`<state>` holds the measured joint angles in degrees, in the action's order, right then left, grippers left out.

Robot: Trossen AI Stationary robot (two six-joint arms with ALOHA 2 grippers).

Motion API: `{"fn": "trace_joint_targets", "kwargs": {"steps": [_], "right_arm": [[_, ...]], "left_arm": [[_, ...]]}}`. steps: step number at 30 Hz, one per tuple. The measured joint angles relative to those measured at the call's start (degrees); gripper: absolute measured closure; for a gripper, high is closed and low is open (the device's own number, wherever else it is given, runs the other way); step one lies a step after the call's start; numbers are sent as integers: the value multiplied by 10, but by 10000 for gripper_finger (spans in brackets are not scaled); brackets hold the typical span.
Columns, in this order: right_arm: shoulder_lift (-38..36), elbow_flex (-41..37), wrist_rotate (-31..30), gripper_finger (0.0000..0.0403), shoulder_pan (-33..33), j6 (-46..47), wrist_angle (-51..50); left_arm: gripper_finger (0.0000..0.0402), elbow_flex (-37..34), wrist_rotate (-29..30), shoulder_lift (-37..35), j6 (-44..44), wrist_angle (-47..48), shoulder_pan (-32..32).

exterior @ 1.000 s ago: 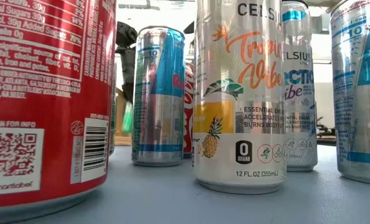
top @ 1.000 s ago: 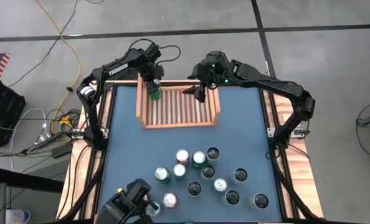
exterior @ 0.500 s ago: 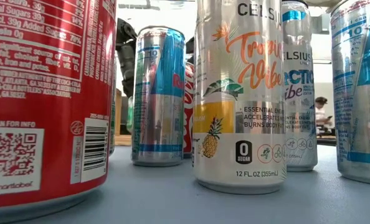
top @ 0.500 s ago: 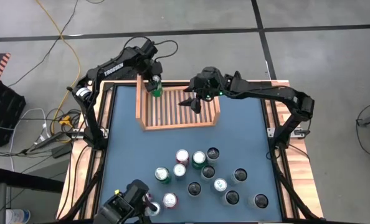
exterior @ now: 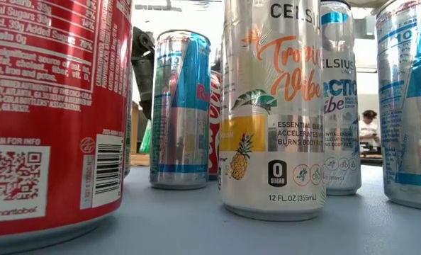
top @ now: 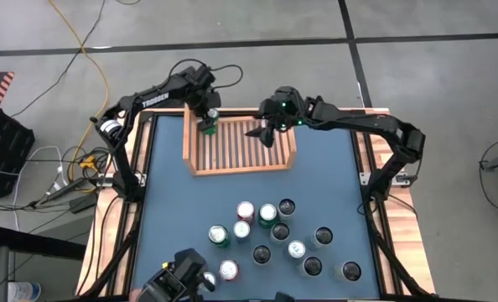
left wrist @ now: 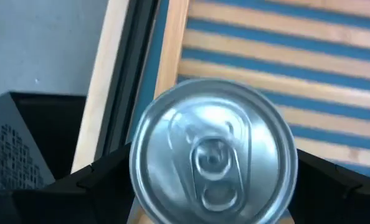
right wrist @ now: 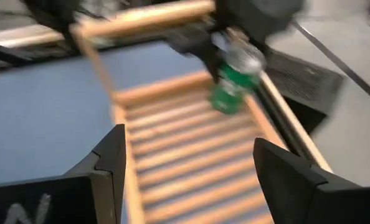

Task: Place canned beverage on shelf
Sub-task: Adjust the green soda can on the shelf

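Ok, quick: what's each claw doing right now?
Left claw: closed on the green can, above the shelf corner.
Right claw: open, empty, over the shelf.

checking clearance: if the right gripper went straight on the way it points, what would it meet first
Probably the green can held by the left gripper over the shelf; depth is hard to judge.

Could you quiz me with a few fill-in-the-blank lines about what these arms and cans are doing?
1. The left gripper has its fingers around a ____ can.
2. That can is over a far corner of the wooden ____.
3. The right gripper is open and holds ____.
4. The other cans stand on the ____ tabletop.

Missing words: green; shelf; nothing; blue
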<state>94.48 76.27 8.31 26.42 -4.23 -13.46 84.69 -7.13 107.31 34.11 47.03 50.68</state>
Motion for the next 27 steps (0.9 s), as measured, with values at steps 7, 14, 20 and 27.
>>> {"fn": "trace_joint_targets", "kwargs": {"steps": [7,14,20,27], "right_arm": [[4,-27,-96,142,45,-24,-21],[4,-27,-134,142,83,-20,-110],[2,-25,-181,142,83,-15,-145],[-2,-25,-220,142,84,-9,-175]], "left_arm": [[85,-1,-1,2,1,-31,-4],[85,-2,12,2,1,-31,-13],[85,-2,27,3,-3,-40,-21],[85,-2,31,3,-6,-46,-23]]}}
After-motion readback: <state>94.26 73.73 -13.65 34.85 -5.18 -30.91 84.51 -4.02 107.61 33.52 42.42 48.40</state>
